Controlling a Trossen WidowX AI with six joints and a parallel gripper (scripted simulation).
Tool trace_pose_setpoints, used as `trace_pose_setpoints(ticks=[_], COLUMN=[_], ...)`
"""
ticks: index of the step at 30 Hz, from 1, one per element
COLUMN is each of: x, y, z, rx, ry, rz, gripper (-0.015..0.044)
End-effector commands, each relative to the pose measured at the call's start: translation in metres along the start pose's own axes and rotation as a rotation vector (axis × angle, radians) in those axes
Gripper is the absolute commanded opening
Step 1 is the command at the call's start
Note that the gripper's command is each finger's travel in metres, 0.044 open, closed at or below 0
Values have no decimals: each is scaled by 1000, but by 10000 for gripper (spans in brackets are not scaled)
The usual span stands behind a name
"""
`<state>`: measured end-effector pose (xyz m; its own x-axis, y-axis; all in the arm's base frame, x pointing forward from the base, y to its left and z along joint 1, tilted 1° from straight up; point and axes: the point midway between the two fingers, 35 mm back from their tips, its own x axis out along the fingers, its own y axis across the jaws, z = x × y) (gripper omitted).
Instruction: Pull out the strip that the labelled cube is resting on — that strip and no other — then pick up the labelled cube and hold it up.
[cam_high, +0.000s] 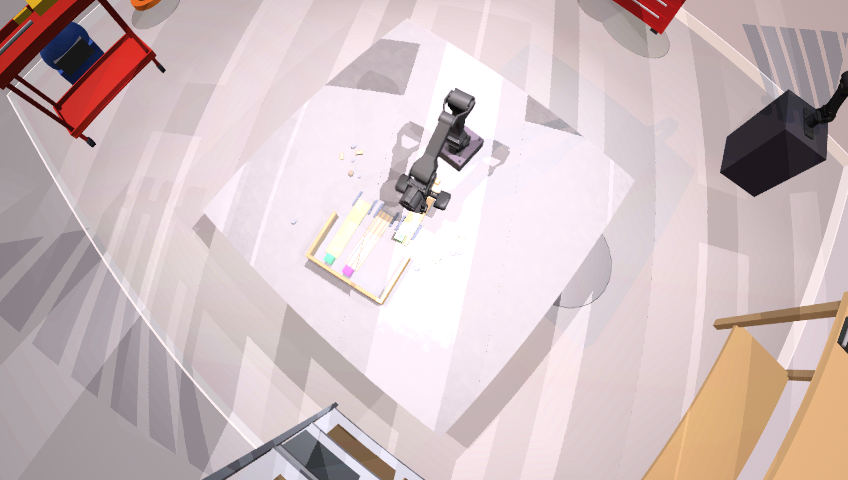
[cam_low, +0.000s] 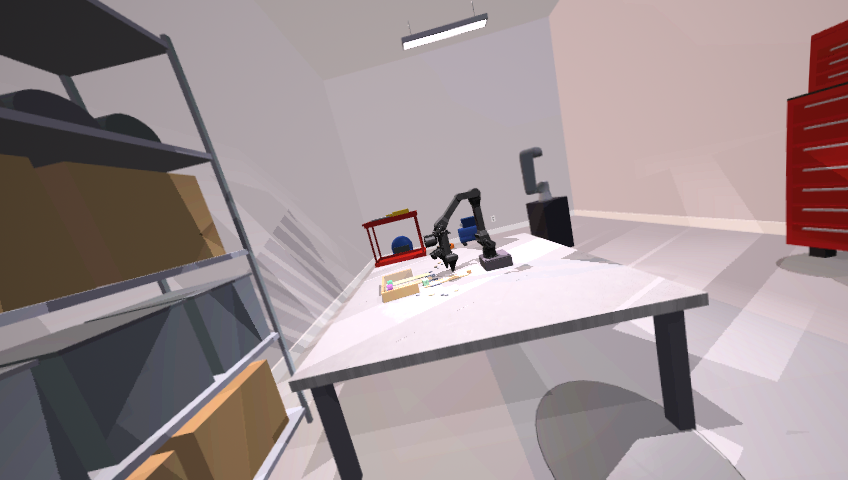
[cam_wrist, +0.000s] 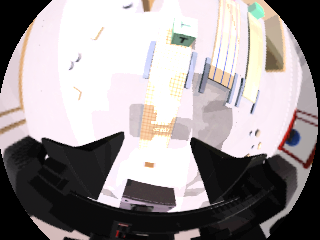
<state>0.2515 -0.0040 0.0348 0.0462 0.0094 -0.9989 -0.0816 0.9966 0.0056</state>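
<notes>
The labelled cube (cam_high: 400, 237) (cam_low: 425, 281) (cam_wrist: 184, 31) is green with a dark T on its side. It sits at the far end of a grid-patterned strip (cam_high: 430, 204) (cam_wrist: 155, 120), which runs between two blue-grey rails toward the arm base. My gripper (cam_low: 452, 268) (cam_wrist: 158, 138) is open and empty above the near part of this strip, short of the cube. A magenta cube (cam_high: 348, 271) is at the far end of a striped strip (cam_high: 368, 240) (cam_wrist: 225, 45). A teal cube (cam_high: 329, 258) (cam_wrist: 256, 10) is at the far end of a plain yellow strip (cam_high: 351, 226) (cam_wrist: 254, 55).
A low wooden wall (cam_high: 343, 280) (cam_low: 399, 295) runs around the far ends of the strips. Blue-grey rails (cam_wrist: 150, 60) (cam_wrist: 191, 70) flank the grid strip. A small orange piece (cam_wrist: 149, 164) lies near its near end. Small loose bits (cam_wrist: 77, 92) are scattered on both sides.
</notes>
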Motion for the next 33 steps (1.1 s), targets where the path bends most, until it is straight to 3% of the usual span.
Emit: trace_pose_setpoints(ticks=[1,33], x=[-2,-16], y=[-2,-16], z=[16,118], rx=[-5,-5], ry=[1,-9], rz=[-2,-4], gripper=[440,440])
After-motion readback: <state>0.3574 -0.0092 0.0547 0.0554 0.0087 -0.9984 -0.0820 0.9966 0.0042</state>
